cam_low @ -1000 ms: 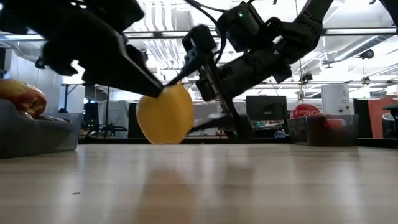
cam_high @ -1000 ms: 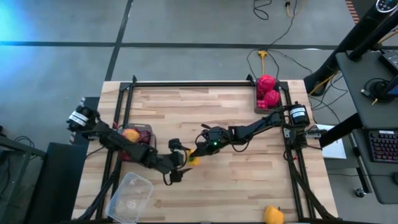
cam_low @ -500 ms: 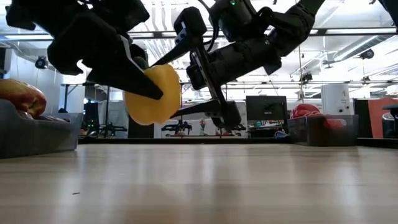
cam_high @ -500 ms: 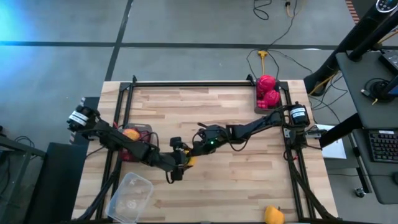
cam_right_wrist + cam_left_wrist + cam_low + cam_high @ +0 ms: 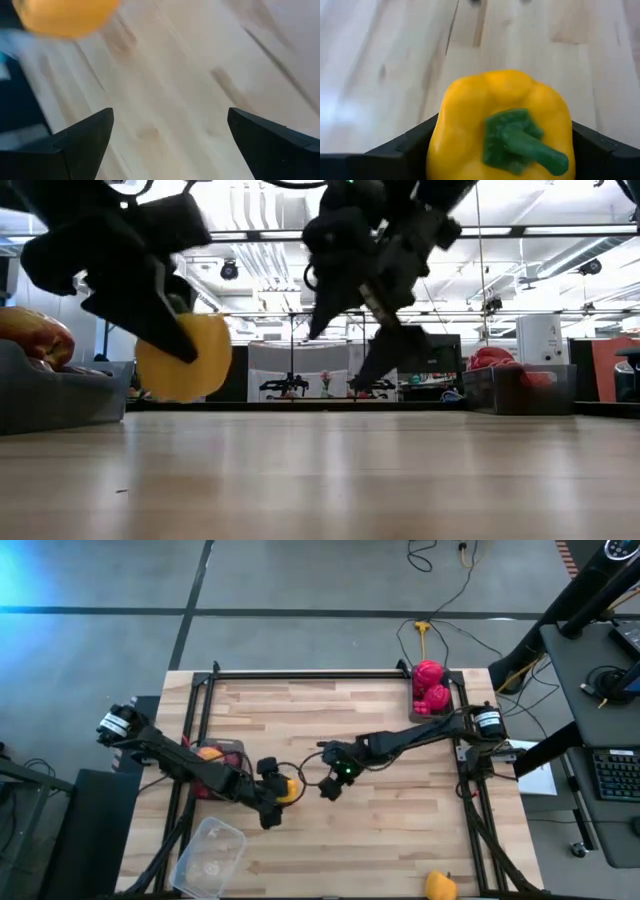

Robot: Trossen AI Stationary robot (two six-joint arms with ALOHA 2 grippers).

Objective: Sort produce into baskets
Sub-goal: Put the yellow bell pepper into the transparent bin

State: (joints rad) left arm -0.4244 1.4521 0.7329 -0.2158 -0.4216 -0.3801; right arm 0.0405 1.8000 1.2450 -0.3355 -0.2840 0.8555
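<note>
The left gripper pinched the yellow pepper clear above the table, left of centre. Just beside it, the right gripper hung spread wide, holding nothing.

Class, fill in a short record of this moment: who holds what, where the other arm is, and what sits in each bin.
held item: yellow pepper, off the table
holder: left gripper, jaws closed on it
right gripper: beside it, jaws open, empty
right grey bin: red produce
left grey bin: orange-red item
clear tub: contents cannot be told
stray item: second yellow pepper at the table's near edge
</note>
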